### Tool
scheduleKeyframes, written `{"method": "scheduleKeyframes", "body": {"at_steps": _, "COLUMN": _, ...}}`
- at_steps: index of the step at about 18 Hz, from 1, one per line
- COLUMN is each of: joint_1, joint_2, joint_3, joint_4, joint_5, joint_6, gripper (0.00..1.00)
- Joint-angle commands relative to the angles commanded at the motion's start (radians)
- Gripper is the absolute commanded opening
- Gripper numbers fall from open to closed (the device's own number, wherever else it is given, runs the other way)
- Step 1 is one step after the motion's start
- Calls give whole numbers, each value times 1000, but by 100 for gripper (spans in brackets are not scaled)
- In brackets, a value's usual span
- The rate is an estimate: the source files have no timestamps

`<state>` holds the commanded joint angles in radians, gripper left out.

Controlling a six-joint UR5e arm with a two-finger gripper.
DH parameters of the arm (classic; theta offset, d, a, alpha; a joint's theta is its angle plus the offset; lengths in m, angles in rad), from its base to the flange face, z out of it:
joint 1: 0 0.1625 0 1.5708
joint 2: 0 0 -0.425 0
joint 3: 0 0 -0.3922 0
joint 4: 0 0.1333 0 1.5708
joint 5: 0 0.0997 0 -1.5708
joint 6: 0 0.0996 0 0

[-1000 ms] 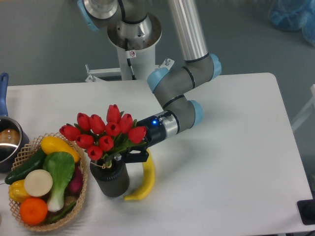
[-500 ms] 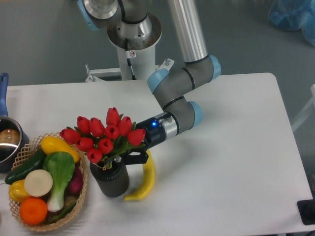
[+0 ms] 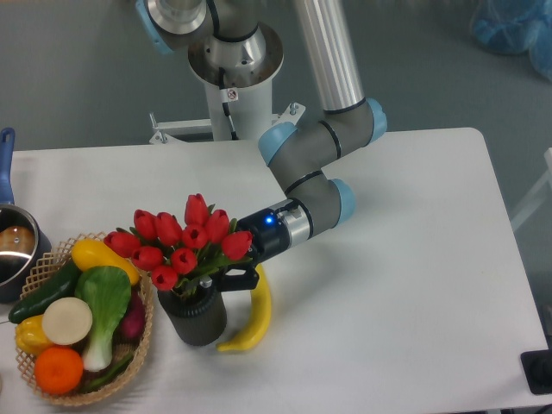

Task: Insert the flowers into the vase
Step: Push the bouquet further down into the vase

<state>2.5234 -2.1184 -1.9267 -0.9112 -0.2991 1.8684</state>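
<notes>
A bunch of red tulips, the flowers (image 3: pixel 181 241), stands with its green stems going down into the mouth of the dark grey vase (image 3: pixel 193 317), near the table's front left. Its heads spread wider than the vase and lean slightly left. My gripper (image 3: pixel 226 274) reaches in from the right, low over the vase's rim, at the stems just under the blooms. The black fingers show below the blooms, closed around the stems.
A yellow banana (image 3: pixel 253 317) lies against the vase's right side. A wicker basket (image 3: pixel 145 332) of vegetables and fruit touches its left. A metal pot (image 3: pixel 15 250) with a blue handle sits at the left edge.
The flowers and gripper have moved a little lower, sinking the stems further into the vase.
</notes>
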Motion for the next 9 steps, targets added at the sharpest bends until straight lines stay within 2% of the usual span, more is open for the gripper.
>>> {"method": "scheduleKeyframes", "body": {"at_steps": 9, "joint_1": 0, "joint_2": 0, "joint_3": 0, "joint_4": 0, "joint_5": 12, "joint_6": 0, "gripper": 45}}
